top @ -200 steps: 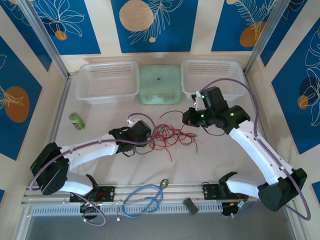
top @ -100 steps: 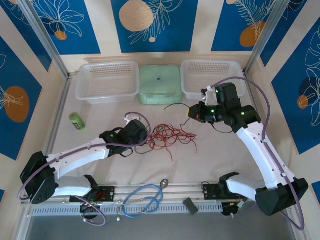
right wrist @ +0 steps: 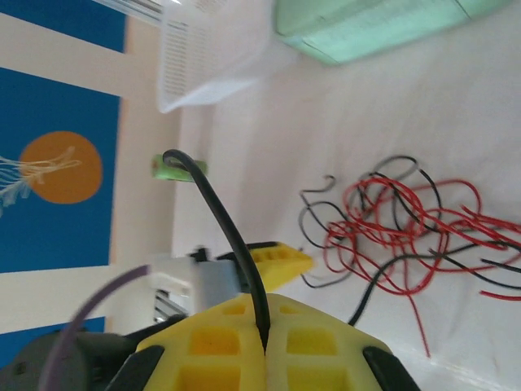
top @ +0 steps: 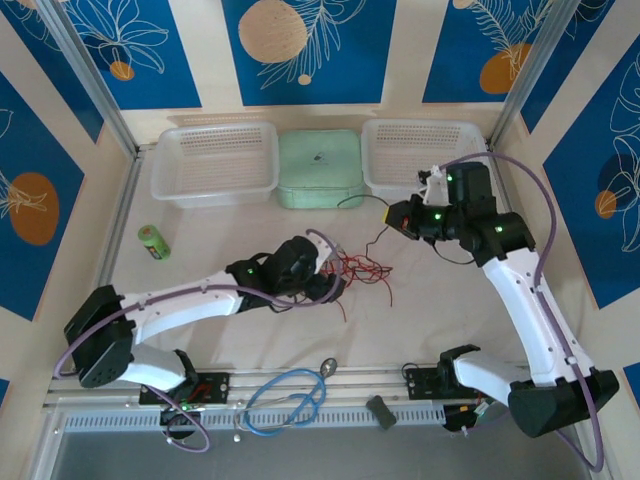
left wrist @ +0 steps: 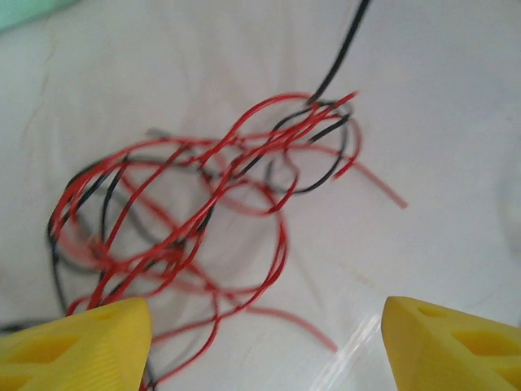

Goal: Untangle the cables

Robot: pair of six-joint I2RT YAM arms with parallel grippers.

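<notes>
Top external, white table (top: 440, 310), blue walls (top: 365, 60), left jaws released, right jaws grasping cable (right wrist: 229, 236)

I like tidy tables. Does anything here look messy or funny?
Yes. The red and black cables lie in one knotted heap, and the right gripper pinches a black wire that leads away from the heap.

1. I am steering a robot test cell in a lab.
2. Aluminium posts (top: 85, 75) and blue printed panels (top: 340, 60) wall in the white tabletop (top: 230, 345) on three sides.
3. A slotted metal rail (top: 350, 380) along its near edge carries the left arm (top: 180, 298) and right arm (top: 525, 295).
</notes>
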